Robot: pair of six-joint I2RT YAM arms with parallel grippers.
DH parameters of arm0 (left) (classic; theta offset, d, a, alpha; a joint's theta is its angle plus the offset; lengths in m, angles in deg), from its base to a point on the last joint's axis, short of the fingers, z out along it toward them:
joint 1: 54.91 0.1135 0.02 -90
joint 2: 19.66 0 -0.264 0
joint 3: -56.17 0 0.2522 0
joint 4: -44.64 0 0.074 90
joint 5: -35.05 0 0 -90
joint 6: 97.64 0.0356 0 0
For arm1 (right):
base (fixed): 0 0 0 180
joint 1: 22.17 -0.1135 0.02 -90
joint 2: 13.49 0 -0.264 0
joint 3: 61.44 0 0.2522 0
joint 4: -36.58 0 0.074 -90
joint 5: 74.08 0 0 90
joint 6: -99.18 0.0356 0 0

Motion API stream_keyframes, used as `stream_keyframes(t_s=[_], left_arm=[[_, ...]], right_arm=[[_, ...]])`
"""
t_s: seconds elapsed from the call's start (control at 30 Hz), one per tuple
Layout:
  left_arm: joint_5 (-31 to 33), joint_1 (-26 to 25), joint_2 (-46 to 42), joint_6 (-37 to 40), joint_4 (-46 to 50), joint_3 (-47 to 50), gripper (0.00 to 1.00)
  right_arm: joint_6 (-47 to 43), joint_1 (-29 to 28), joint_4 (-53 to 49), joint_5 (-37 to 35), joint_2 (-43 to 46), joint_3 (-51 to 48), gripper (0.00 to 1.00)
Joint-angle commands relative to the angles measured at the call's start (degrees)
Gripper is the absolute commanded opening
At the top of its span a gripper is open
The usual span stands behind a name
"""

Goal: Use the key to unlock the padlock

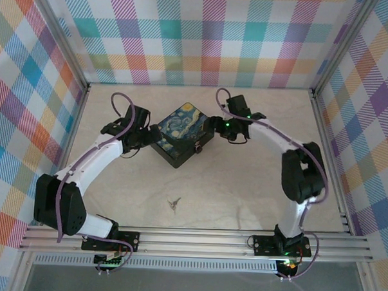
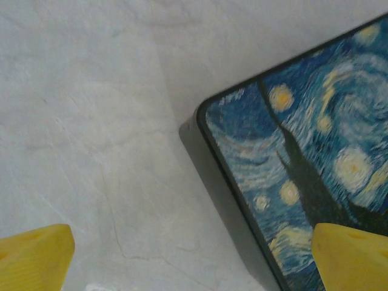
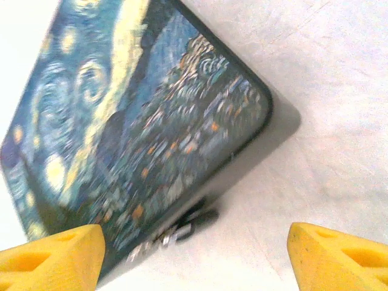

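- Checked walls (image 1: 205, 30) in many colours close in a pale table (image 1: 243, 193) on three sides.
- Left gripper (image 1: 145, 138): at the left corner of the box, jaws spread wide and holding nothing. In the left wrist view (image 2: 194, 257), one yellow fingertip (image 2: 33, 254) hangs over bare table and the other over the edge of the lid. The corner of the box lies between them.
- Box (image 1: 181, 135): dark, its lid printed with a swirling blue-and-yellow night sky. It is set cornerwise at mid-table, between the two grippers.
- Key (image 1: 173, 203): small and pale, lying alone on the table towards the near edge, well apart from the box and from both grippers.
- Padlock (image 1: 198, 146): small, on the near-right side wall of the box. The right wrist view shows it (image 3: 182, 227) as a blurred silvery and dark shape low on that wall. Whether its shackle is closed cannot be told.
- Right gripper (image 1: 215, 127): at the right corner of the box, jaws wide apart and empty. In the right wrist view (image 3: 194, 260), the padlock sits between and just beyond the two yellow tips, touched by neither.
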Motion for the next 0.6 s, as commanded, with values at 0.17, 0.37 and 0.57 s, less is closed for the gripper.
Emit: stream_keyframes(t_s=[0.17,0.37,0.57], left_arm=[[-8.5,0.3,0.3,-0.2,3.0,2.0,1.0],[-7.7,0.4,-3.9,-1.7,3.2,7.3,1.0],[-6.2,0.4,-10.0,-2.1,2.9,13.6,1.0]], right_arm=[[5.3,-9.7,-2.7,-3.1,15.5,-21.1,0.56],[18.0,-24.9,2.8,-4.4,15.9,-27.9,0.48],[28.4,-32.6,8.9,-3.6,9.2,-26.0,0.37]])
